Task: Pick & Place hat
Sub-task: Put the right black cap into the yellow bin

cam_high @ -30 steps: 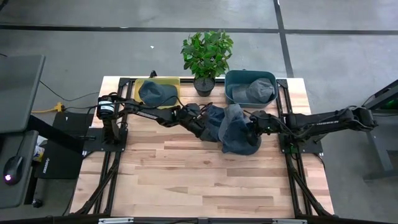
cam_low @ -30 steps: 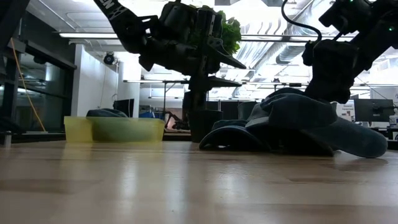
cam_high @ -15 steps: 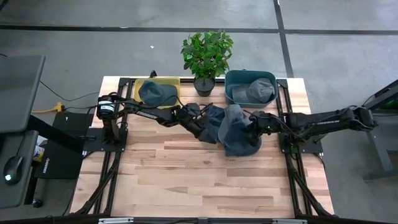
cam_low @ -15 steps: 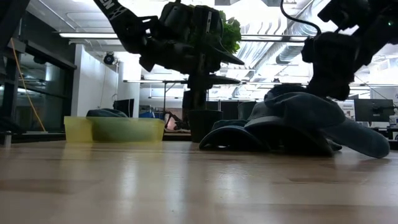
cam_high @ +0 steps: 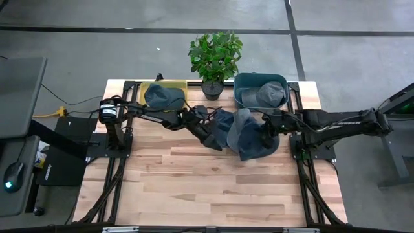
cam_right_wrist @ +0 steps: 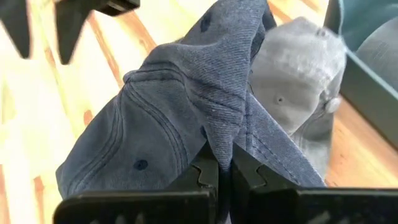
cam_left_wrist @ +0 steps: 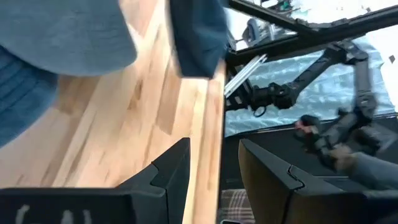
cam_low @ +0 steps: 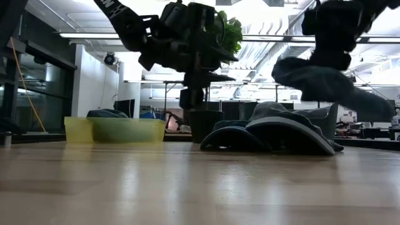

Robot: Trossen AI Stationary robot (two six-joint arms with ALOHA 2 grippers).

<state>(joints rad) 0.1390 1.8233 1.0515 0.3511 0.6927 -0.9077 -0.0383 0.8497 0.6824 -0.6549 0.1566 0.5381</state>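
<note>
A blue denim hat point(cam_high: 252, 138) point(cam_low: 322, 82) hangs in the air over the middle of the table, with my right gripper point(cam_right_wrist: 217, 169) point(cam_high: 268, 131) shut on it. Below it, a dark blue hat point(cam_high: 222, 125) and a grey hat point(cam_right_wrist: 292, 59) point(cam_low: 281, 128) lie together on the wood, brims down. My left gripper point(cam_left_wrist: 214, 155) point(cam_high: 215, 138) hovers open just left of this pile, above the table, with nothing between its fingers. My right gripper pinches a bunched fold of the denim hat's crown point(cam_right_wrist: 219, 134) between its two fingers. The fingers slant downward from the table's right side. The hat hangs below them, tilted, with its brim point(cam_low: 375, 107) lowest, clear of the other hats and the table.
A yellow bin point(cam_high: 178, 85) at the back left holds a dark hat. A teal bin point(cam_high: 240, 83) at the back right holds a grey hat. A potted plant point(cam_high: 215, 55) stands between them. Bare wood point(cam_high: 213, 188) spreads across the table's near half.
My right gripper has gone up with the blue denim hat. The hat lay draped over the pile a second ago; now it hangs clear above the two hats, which have stayed in place.
</note>
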